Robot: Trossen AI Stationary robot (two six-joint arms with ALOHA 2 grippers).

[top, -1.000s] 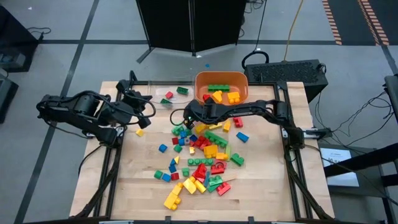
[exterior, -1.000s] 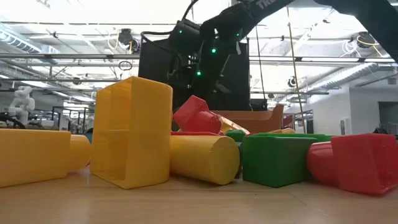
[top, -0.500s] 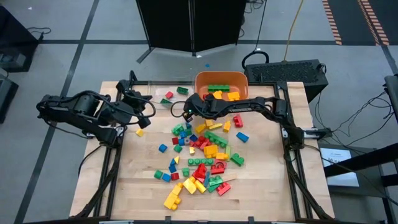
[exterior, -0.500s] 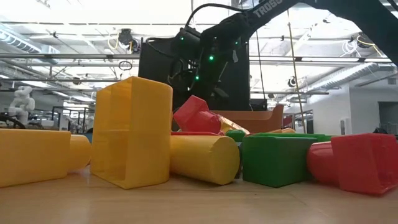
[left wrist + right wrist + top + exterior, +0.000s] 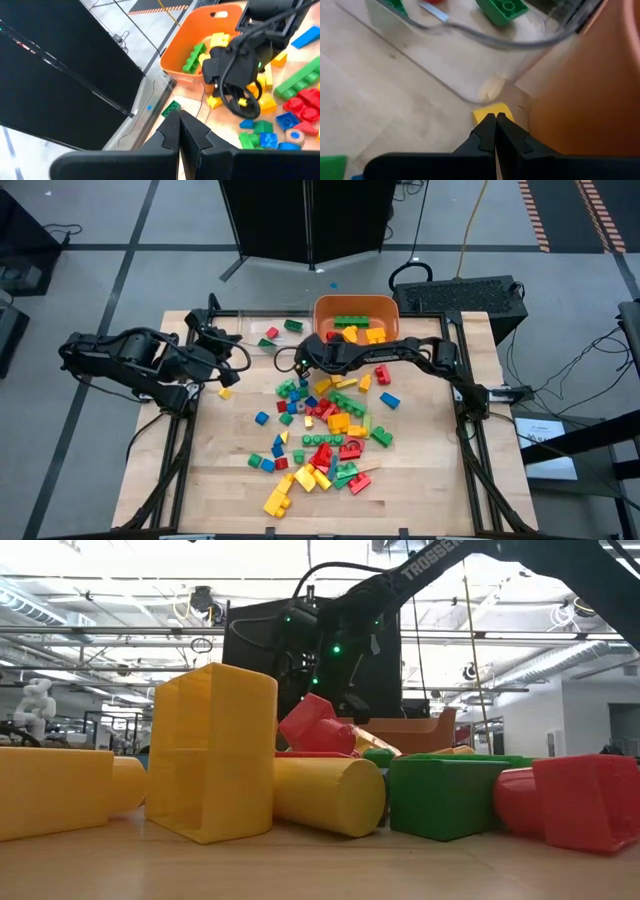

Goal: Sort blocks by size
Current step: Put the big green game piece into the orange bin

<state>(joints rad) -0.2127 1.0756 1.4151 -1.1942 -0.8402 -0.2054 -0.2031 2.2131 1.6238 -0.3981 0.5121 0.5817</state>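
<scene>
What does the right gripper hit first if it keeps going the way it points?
Probably the small yellow block right at the tips of the shut right gripper. Beyond it come the clear tray edge and the orange tub wall; depth is unclear.

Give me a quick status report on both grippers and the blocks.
Left gripper shut, empty, beside clear tray. Right gripper shut, over a yellow block near orange tub. Blocks mostly unsorted.

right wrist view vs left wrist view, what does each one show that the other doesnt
Only the right wrist view shows close up a small yellow block on the wood just past the shut right gripper. Only the left wrist view shows the yellow and green bricks inside the orange plastic tub, and the shut left gripper. Both show the tub, the clear plastic tray and its green studded block.
</scene>
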